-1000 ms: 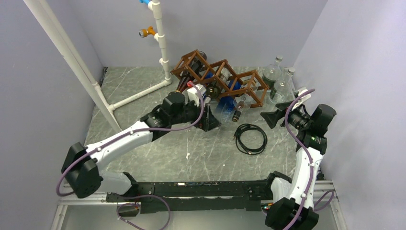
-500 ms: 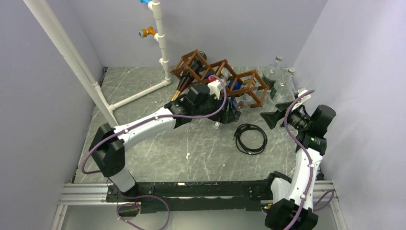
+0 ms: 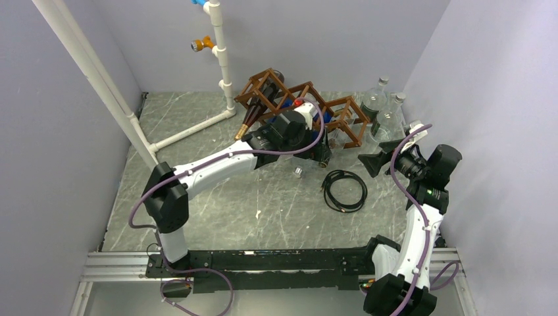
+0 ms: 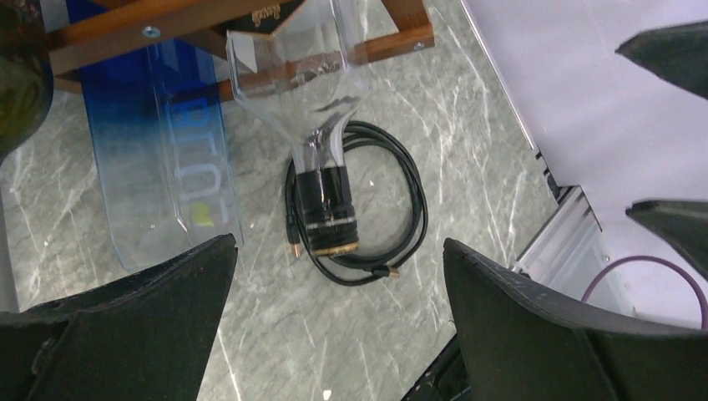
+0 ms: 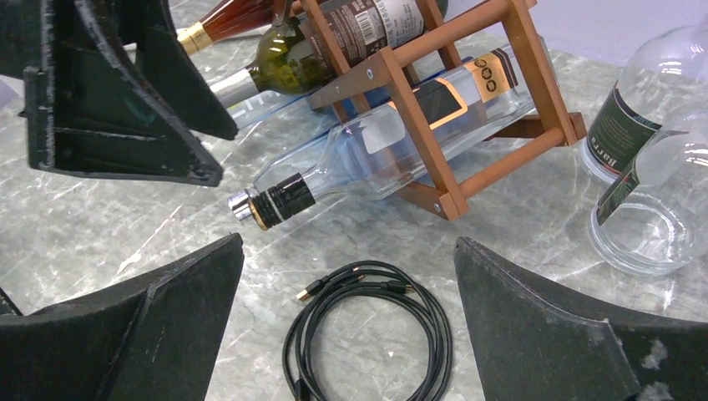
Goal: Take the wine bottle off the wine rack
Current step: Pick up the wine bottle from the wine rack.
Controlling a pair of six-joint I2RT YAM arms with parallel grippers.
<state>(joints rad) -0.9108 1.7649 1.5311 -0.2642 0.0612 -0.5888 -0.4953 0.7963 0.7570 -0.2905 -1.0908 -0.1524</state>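
Left gripper [image 4: 338, 246] jaws spread wide, hovering over black-capped neck of clear glass wine bottle [image 4: 324, 188]. Bottle lies in brown wooden lattice rack [image 5: 388, 71]. Right gripper [image 5: 348, 246] fingers parted, well apart.

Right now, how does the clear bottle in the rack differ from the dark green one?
The clear bottle is see-through; the green bottle is dark glass. The clear bottle's neck has a black band with a gold rim; the green bottle's has pale foil. The clear bottle lies in a lower cell of the wine rack than the green bottle. Both lie on their sides, necks out the same way.
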